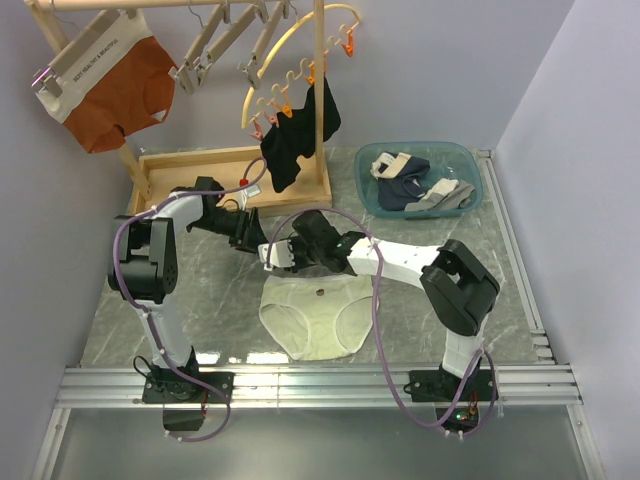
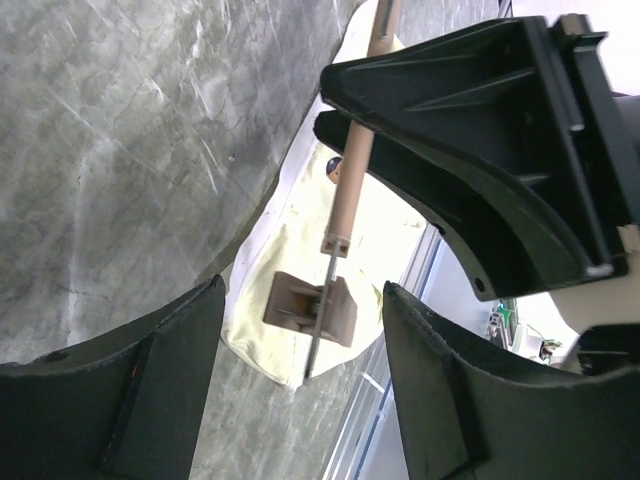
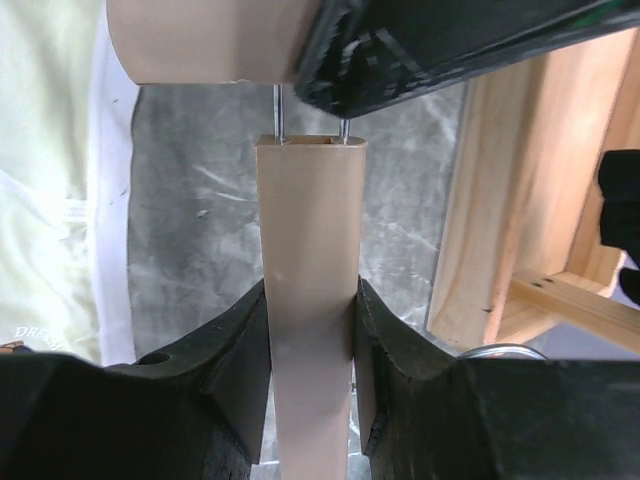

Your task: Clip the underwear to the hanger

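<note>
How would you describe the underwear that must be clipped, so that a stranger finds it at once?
Look at the grey marble table, at the middle of its near half. The underwear lies flat there on the stone. It is pale cream-yellow with a small dark spot at the waistband, unlike the rust-orange briefs hanging at the top left and the black garment hanging behind it.

Rust-orange briefs (image 1: 115,92) and a black garment (image 1: 296,135) hang; a blue basin (image 1: 425,147) holds clothes (image 1: 415,186).
</note>
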### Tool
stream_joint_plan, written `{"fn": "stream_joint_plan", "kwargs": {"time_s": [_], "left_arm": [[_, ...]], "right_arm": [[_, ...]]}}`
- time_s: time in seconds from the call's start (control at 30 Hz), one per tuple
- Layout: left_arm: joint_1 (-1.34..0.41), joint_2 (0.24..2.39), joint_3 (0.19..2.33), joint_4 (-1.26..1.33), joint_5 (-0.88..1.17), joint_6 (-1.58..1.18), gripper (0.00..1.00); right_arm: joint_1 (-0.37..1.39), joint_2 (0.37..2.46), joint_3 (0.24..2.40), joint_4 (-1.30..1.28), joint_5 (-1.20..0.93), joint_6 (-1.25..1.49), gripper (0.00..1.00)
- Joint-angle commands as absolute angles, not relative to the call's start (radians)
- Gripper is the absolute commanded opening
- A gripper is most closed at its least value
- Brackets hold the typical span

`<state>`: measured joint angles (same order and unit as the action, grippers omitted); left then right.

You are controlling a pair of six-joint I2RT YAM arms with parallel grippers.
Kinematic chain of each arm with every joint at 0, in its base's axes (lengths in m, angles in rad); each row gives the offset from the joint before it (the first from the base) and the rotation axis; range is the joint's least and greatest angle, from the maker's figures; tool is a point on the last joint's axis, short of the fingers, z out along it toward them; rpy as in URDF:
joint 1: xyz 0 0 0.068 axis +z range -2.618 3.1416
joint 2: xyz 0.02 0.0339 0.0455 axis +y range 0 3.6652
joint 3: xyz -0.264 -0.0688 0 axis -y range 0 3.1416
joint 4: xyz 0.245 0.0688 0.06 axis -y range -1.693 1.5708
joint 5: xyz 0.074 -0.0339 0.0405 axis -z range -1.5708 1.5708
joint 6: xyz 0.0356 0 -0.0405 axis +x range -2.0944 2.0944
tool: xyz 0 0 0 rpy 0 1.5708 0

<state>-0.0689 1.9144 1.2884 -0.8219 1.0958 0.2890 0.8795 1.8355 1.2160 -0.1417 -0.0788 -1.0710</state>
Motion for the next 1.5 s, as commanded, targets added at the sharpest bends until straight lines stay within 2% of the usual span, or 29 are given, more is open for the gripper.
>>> {"fn": "stream_joint_plan", "kwargs": {"time_s": [0.0, 0.07, 0.27, 0.43, 0.53, 0.57, 0.67, 0.87, 0.9, 0.93, 0.97, 1.07, 1.17, 1.47], "left_arm": [[-0.067, 1.925, 1.287, -0.808, 1.098, 0.275, 0.68], [-0.067, 1.925, 1.290, -0.818, 1.100, 0.282, 0.66], [-0.067, 1.916, 1.292, -0.819, 1.117, 0.288, 0.46], [-0.067, 1.925, 1.292, -0.819, 1.129, 0.291, 0.36], [-0.067, 1.924, 1.284, -0.807, 1.127, 0.284, 0.24], [-0.067, 1.924, 1.284, -0.804, 1.127, 0.279, 0.14], [-0.067, 1.933, 1.289, -0.818, 1.137, 0.293, 0.00], [-0.066, 1.947, 1.292, -0.834, 1.143, 0.323, 0.01], [-0.066, 1.954, 1.301, -0.868, 1.147, 0.337, 0.04], [-0.066, 1.957, 1.305, -0.874, 1.150, 0.344, 0.11], [-0.063, 1.950, 1.302, -0.870, 1.147, 0.328, 0.27], [-0.054, 1.916, 1.275, -0.792, 1.146, 0.261, 0.45], [-0.052, 1.913, 1.281, -0.798, 1.157, 0.253, 0.52], [-0.052, 1.942, 1.292, -0.856, 1.181, 0.290, 0.57]], "right_arm": [[0.891, 1.769, 1.204, -0.075, -0.066, -1.077, 0.00], [0.890, 1.772, 1.206, -0.071, -0.057, -1.080, 0.00], [0.893, 1.781, 1.215, -0.089, -0.060, -1.088, 0.00], [0.896, 1.781, 1.215, -0.103, -0.066, -1.091, 0.00], [0.897, 1.776, 1.210, -0.106, -0.069, -1.092, 0.00], [0.899, 1.776, 1.209, -0.107, -0.071, -1.092, 0.00], [0.899, 1.775, 1.206, -0.110, -0.071, -1.092, 0.00], [0.900, 1.772, 1.193, -0.094, -0.066, -1.094, 0.00], [0.902, 1.769, 1.186, -0.084, -0.064, -1.094, 0.00], [0.900, 1.767, 1.184, -0.075, -0.060, -1.092, 0.00], [0.902, 1.766, 1.183, -0.071, -0.057, -1.092, 0.00], [0.904, 1.761, 1.163, -0.034, -0.038, -1.097, 0.00], [0.907, 1.753, 1.143, -0.002, -0.017, -1.103, 0.00], [0.919, 1.736, 1.118, 0.078, -0.002, -1.111, 0.00]]}}
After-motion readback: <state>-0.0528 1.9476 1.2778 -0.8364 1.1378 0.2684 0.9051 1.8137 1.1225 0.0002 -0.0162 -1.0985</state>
